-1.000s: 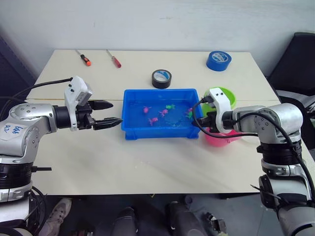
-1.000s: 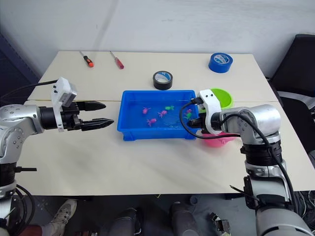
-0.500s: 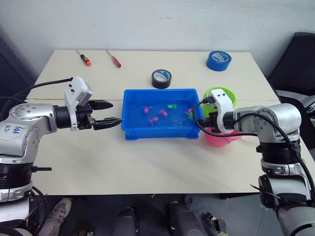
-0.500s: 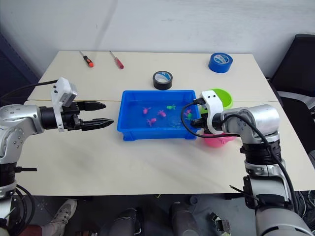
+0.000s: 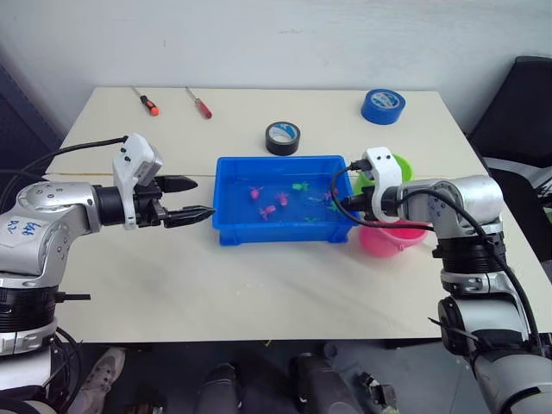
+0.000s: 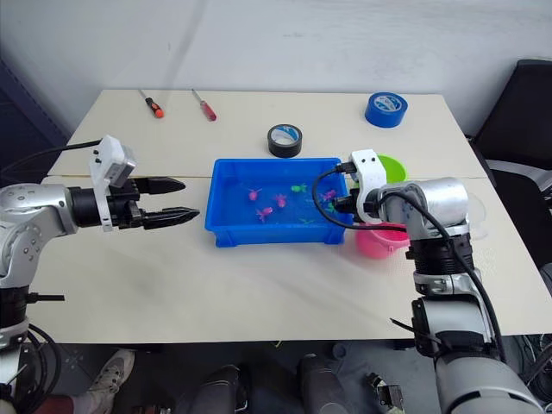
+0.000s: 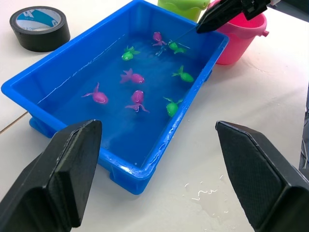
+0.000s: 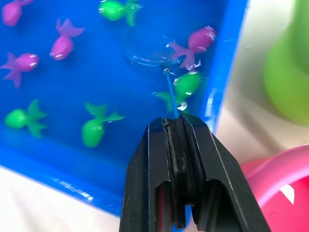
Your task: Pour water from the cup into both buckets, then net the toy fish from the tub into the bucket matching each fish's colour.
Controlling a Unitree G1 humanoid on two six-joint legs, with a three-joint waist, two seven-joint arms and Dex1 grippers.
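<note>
The blue tub sits mid-table, holding water and several pink and green toy fish. My right gripper is shut on the net's thin blue handle at the tub's right end. The net's hoop is in the water beside a pink fish and a green fish. The pink bucket stands just right of the tub, and the green bucket stands behind it. My left gripper hovers open at the tub's left side, holding nothing. The cup is partly hidden behind my right arm.
A black tape roll lies behind the tub and a blue tape roll sits at the back right. Two screwdrivers lie at the back left. Water drops spot the table by the tub. A dark chair stands to the right.
My right gripper has drawn the net through the water toward the tub's right end, with the wrist shifting farther back. The left arm has stayed still.
</note>
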